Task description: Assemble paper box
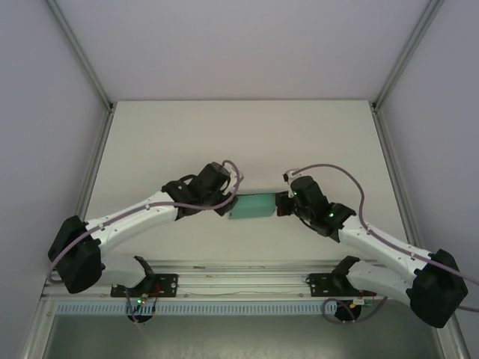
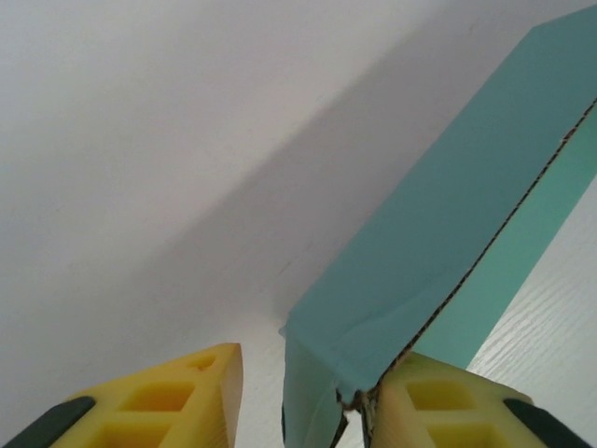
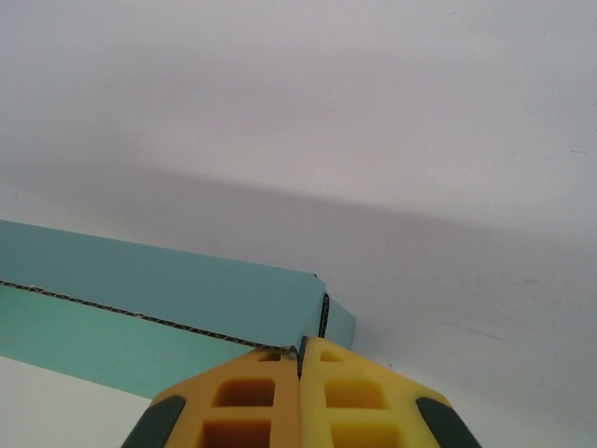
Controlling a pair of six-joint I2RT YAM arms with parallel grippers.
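The paper box (image 1: pixel 253 207) is a small teal-green rectangular box lying mid-table between the two arms. My left gripper (image 1: pixel 228 200) is at its left end. In the left wrist view the box (image 2: pixel 448 215) has its crumpled corner between the yellow fingers; it touches the right finger (image 2: pixel 438 401), while the left finger (image 2: pixel 210 392) stands apart from it, so the left gripper (image 2: pixel 317 359) is open. My right gripper (image 1: pixel 283 203) is at the box's right end. There the right gripper (image 3: pixel 300 347) is shut, its tips pinching the card edge at the corner of the box (image 3: pixel 168 280).
The white table (image 1: pixel 239 142) stretches back behind the box, with walls and metal frame posts (image 1: pixel 397 67) at both sides. A rail (image 1: pixel 239 284) carrying the arm bases runs along the near edge.
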